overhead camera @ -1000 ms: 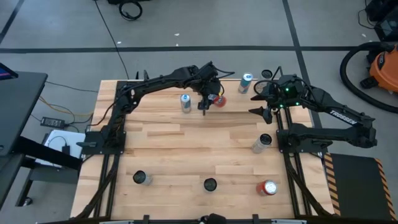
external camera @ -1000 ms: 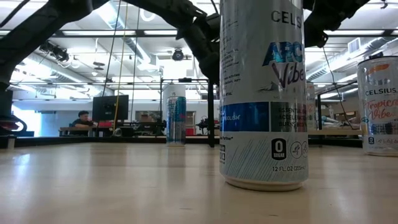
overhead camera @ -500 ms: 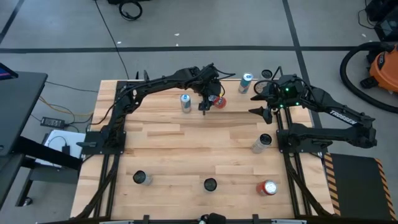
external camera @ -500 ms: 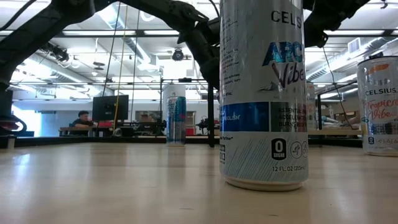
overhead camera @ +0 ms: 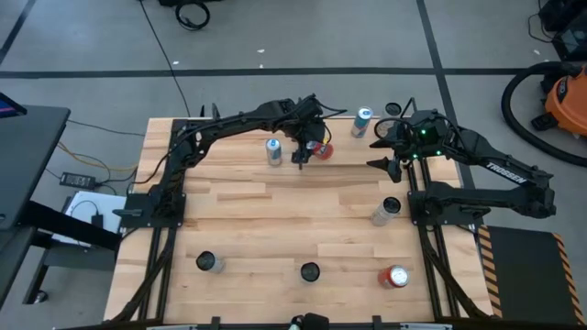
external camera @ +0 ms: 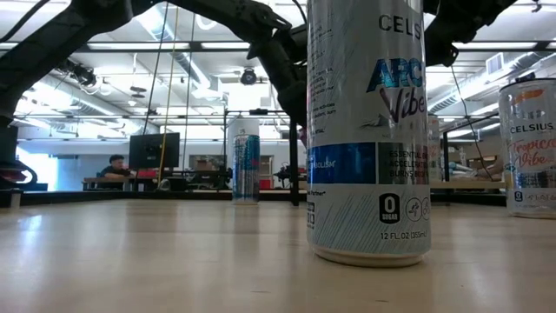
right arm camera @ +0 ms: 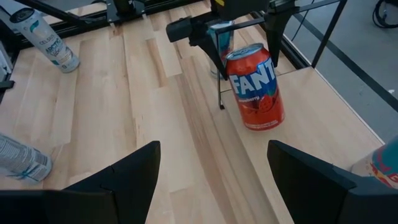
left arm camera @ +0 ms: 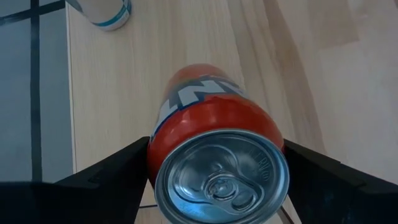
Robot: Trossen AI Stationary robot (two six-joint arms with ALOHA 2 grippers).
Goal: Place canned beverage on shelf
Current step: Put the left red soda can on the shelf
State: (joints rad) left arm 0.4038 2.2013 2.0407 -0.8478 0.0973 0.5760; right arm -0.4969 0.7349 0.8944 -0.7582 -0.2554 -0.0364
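**Left claw risks tipping the red can as it is letting go**

Left claw (left arm camera: 216,155) is straddling the red can (left arm camera: 211,118), one finger lying along each side. The fingers are sitting so close to the can wall that I cannot tell whether they are pressing it or just clearing it.

The can is leaning at the far side of the table (overhead camera: 275,229), on what looks like the pale shelf (right arm camera: 273,143), with a thin black rod (right arm camera: 221,87) just beside it.

The main danger is a finger dragging on the can while the arm is pulling away. That would be tilting it further or toppling it, and a round can on its side would be rolling off the panel.

Backing out sideways instead of straight up would be pushing the can toward the rod or toward the blue-and-white can (overhead camera: 273,151) nearby.

Right claw (right arm camera: 212,149) is waiting near the right far corner, spread wide and holding nothing. It is facing the can, so any reach from it would be crowding the left arm.
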